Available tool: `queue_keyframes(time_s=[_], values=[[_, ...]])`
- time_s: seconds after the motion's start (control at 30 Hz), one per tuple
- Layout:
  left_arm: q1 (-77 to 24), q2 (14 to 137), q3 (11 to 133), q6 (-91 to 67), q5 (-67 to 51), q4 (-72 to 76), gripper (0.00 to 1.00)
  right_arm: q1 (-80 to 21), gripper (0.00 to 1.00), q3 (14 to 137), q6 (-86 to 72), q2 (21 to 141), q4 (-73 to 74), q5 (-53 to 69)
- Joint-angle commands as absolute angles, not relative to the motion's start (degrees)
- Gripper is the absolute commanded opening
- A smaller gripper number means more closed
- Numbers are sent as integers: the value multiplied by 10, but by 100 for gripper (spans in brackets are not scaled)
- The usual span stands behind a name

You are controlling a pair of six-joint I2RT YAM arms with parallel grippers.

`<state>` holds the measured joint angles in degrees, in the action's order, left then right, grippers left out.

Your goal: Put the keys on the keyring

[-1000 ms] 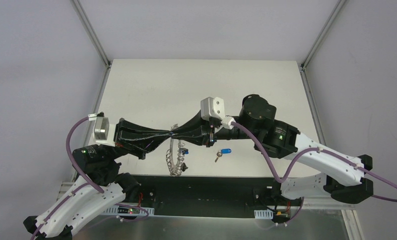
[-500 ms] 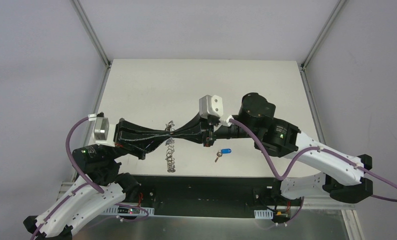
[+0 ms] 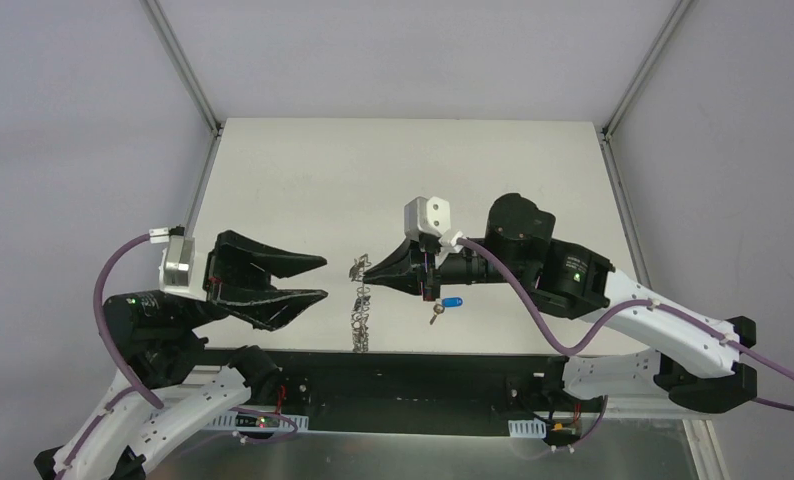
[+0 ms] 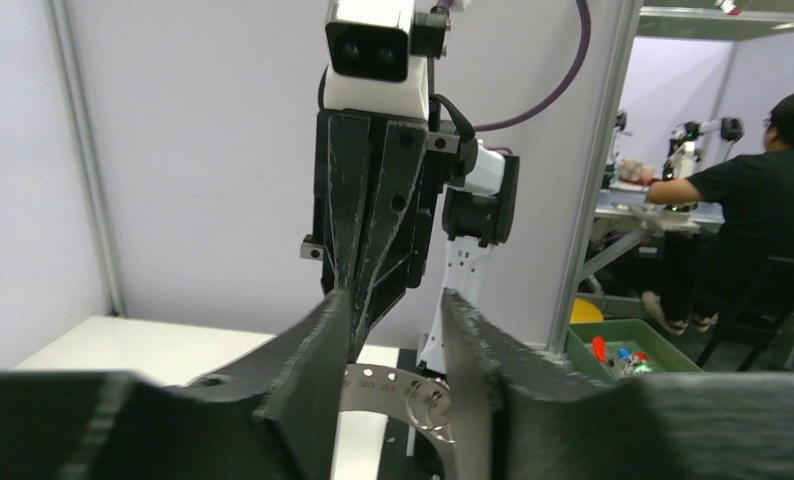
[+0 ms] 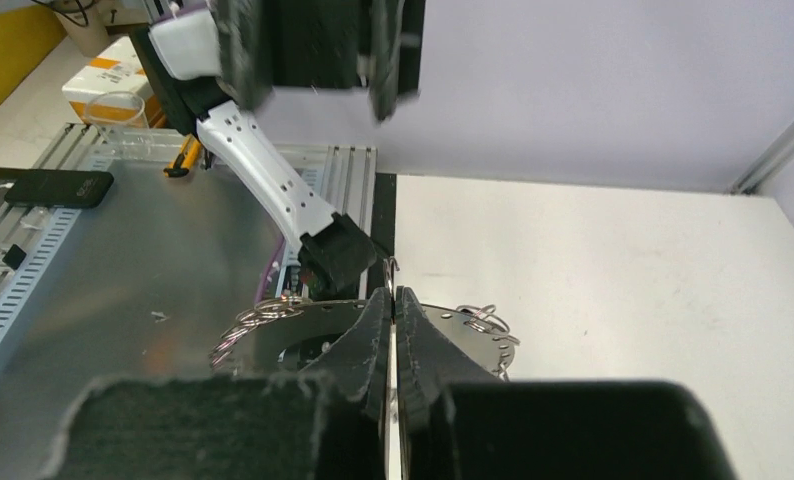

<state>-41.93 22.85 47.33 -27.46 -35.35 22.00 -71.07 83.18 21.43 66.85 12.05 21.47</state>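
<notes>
The keyring (image 3: 360,305), a silvery ring with many small wire loops, hangs from my right gripper (image 3: 367,274), which is shut on its top edge above the table's near side. In the right wrist view the fingers (image 5: 392,296) pinch the perforated ring (image 5: 308,322). My left gripper (image 3: 323,278) is open and empty, just left of the ring and apart from it. In the left wrist view the ring (image 4: 378,383) shows through the gap between the jaws (image 4: 395,300). A blue-capped key (image 3: 451,302) lies on the table under the right wrist. No other key shows.
The white table (image 3: 403,180) is bordered by a black strip along its near edge (image 3: 423,365). Metal frame posts stand at the back corners (image 3: 213,128). Beyond the cell, a seated person (image 4: 763,230) and a green bin (image 4: 633,350) show.
My left gripper has let go of the keyring, opened and drawn back to the left. The keyring now hangs from the right gripper alone, slightly further right and lower.
</notes>
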Motion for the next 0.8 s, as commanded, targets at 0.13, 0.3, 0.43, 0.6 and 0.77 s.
queue_keyframes(time_s=[0.13, 0.3, 0.43, 0.6, 0.77], values=[[-418, 263, 536, -223, -307, 9, 62, -706, 0, 775, 196, 581, 157, 163], [-418, 285, 495, -224, -276, 2, 91, -706, 0, 750, 146, 537, 204, 80], [-418, 322, 466, -238, -255, 2, 92, -705, 0, 732, 107, 501, 247, 9], [-418, 376, 434, -264, -238, 10, 98, -706, 0, 689, 68, 444, 268, -116], [-418, 428, 380, -294, -219, 74, 93, -705, 0, 677, 33, 415, 295, -237]])
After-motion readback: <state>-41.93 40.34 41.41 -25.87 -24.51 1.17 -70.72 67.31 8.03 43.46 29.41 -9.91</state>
